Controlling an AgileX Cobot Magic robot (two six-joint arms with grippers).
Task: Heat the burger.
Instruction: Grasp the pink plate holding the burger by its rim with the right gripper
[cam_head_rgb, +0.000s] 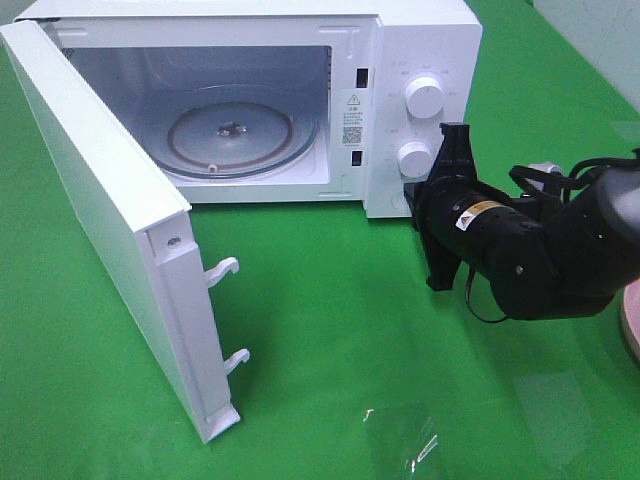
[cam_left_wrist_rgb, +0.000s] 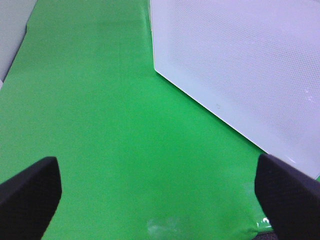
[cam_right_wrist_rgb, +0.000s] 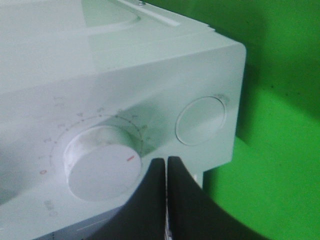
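The burger is out of view in every frame. The white microwave stands with its door swung wide open, and its glass turntable is bare. My right gripper is shut with nothing in it, its tips at the control panel just below the lower knob. In the right wrist view the closed fingertips sit right beside a numbered dial knob, with a flat round button on their other side. My left gripper is open over the green tabletop, holding nothing.
The open door's perforated outer face lies just ahead of the left gripper. Two latch hooks stick out from the door's edge. A rounded pinkish rim shows at the right border, behind the right arm. Green cloth covers the table.
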